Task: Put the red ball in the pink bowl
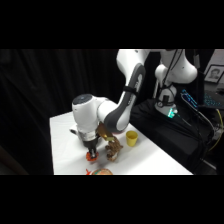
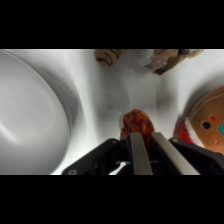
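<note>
Black curtains hang behind the white table (image 1: 65,145), and my arm reaches down over its near end from the base at the far side. My gripper (image 1: 93,153) is low at the tabletop, and in the wrist view the two fingers (image 2: 139,152) stand close together with the red ball (image 2: 136,123) right at their tips. They look nearly closed around it, so I judge I have hold of the ball or am just closing on it; whether it has left the surface I cannot tell.

So the step in hand is the grasp. The next move calls for a straight lift, then a carry to the pink bowl. I cannot find that bowl with certainty in either view, so I would need to locate it before moving sideways.

From the side, the ball (image 1: 92,157) shows only as a red spot under my gripper. A brown toy (image 1: 112,148) lies just beside the ball, toward the base, with a small yellow cup (image 1: 131,138) beyond that, and an orange-and-pale round thing (image 1: 101,171) sits in front of the ball at the picture's lower edge.

The wrist view adds a large pale grey bowl (image 2: 30,120) on one side of the ball, and the grip itself, which my gripper's body hides from the side.
</note>
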